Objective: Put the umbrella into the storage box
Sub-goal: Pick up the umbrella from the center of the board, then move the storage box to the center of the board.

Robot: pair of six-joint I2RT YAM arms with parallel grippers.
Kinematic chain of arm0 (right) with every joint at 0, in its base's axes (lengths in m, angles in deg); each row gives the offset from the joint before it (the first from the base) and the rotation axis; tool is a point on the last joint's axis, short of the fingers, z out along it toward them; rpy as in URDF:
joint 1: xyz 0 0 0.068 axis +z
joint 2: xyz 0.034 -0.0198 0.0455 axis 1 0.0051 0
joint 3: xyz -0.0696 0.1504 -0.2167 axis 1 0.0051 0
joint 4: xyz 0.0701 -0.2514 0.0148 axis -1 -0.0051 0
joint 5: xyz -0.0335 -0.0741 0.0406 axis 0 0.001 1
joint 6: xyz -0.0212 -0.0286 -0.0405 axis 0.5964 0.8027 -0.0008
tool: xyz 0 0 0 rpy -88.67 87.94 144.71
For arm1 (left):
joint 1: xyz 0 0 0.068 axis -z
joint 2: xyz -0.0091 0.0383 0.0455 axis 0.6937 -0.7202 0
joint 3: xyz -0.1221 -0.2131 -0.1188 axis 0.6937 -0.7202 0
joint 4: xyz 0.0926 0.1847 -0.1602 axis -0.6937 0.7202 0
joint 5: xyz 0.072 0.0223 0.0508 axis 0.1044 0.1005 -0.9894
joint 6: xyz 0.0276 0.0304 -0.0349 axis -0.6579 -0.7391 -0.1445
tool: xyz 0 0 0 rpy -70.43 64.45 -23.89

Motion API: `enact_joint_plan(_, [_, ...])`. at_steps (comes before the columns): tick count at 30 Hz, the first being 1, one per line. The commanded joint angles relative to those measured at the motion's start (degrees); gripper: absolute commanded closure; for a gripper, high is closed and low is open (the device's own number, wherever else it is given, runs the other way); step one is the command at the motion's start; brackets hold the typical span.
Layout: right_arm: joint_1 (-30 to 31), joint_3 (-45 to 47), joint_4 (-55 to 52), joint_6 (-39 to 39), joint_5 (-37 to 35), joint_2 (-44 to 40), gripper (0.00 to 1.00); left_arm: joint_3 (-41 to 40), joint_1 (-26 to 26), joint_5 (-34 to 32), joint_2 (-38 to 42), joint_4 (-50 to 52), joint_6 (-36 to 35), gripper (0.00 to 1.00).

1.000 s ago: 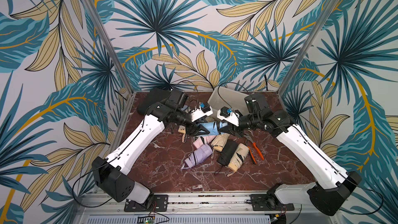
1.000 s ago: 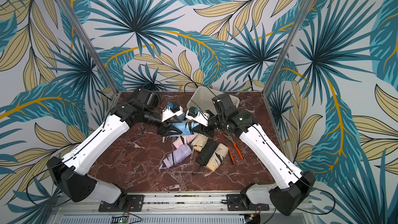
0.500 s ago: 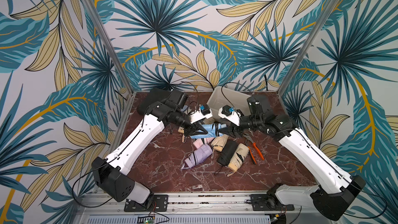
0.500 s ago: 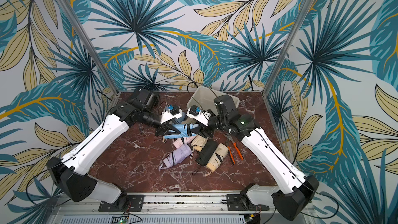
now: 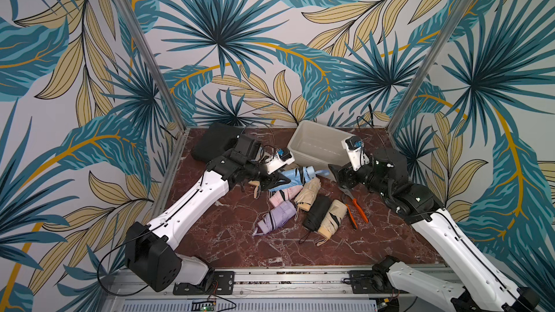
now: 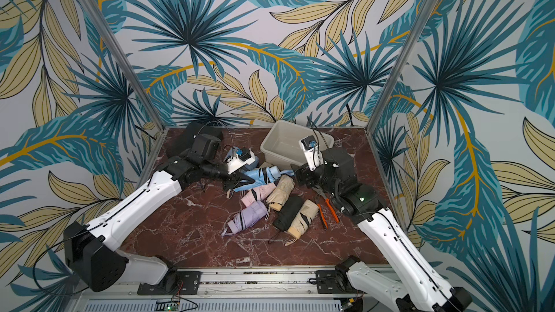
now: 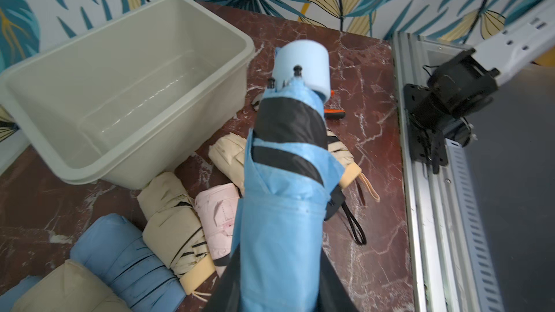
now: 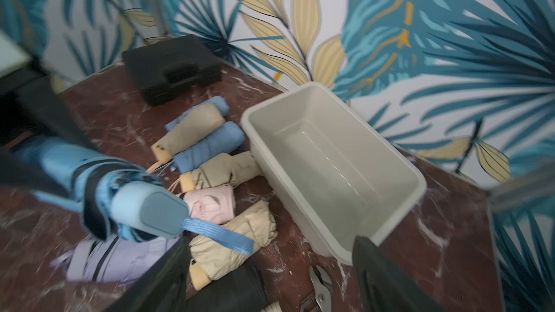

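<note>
A light blue folded umbrella (image 5: 297, 175) with black bands hangs over the pile, its handle end pointing at the storage box (image 5: 318, 145). My left gripper (image 5: 279, 180) is shut on its canopy end, and in the left wrist view the dark fingers (image 7: 333, 289) flank the blue cloth of the umbrella (image 7: 285, 199). My right gripper (image 5: 335, 172) stands open just right of the handle, with nothing between its fingers (image 8: 384, 280). The off-white storage box (image 8: 330, 160) sits empty at the back. The umbrella's blue strap (image 8: 216, 235) hangs loose.
Several folded umbrellas lie mid-table: beige (image 5: 307, 193), lilac (image 5: 276, 216), black (image 5: 315, 213) and others. Orange-handled pliers (image 5: 356, 205) lie to their right. A black hard case (image 5: 210, 142) stands at the back left. More umbrellas (image 8: 207, 145) lie left of the box.
My left gripper has closed on the light blue umbrella. My right gripper has opened, let go of its handle end and drawn back to the right.
</note>
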Motion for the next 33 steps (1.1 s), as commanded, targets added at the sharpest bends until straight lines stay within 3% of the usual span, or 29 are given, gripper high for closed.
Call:
enact_joint_plan(1, [-2.65, -0.83, -0.82, -15.24, -15.54, 2.95, 0.14, -2.95, 0.51, -5.82, 2.66, -23.71, 12.1, 1.0])
enact_joint_plan(7, [-11.49, -10.4, -13.37, -29.69, -15.45, 15.66, 0.13, -7.57, 0.87, -16.44, 2.95, -38.79, 23.87, 1.0])
enact_joint_plan(12, [-15.71, -16.44, -15.53, -30.88, -10.83, 25.91, 0.11, -7.59, 0.87, -19.47, 1.67, -44.46, 29.31, 1.0])
enact_joint_plan(17, [-17.88, -21.15, -16.39, -32.33, -6.43, 34.54, 0.12, -4.78, 0.87, -20.41, -0.92, -43.66, 30.97, 1.0])
enact_joint_plan(26, [-19.29, -24.23, -17.57, -34.07, -7.46, 43.52, 0.27, 0.36, 2.53, -24.35, -4.66, -39.16, 30.64, 1.0])
enact_joint_plan(33, [-19.36, -24.71, -17.54, -32.73, -6.72, 47.04, 0.52, 2.68, 3.64, -25.87, -6.98, -37.22, 30.41, 1.0])
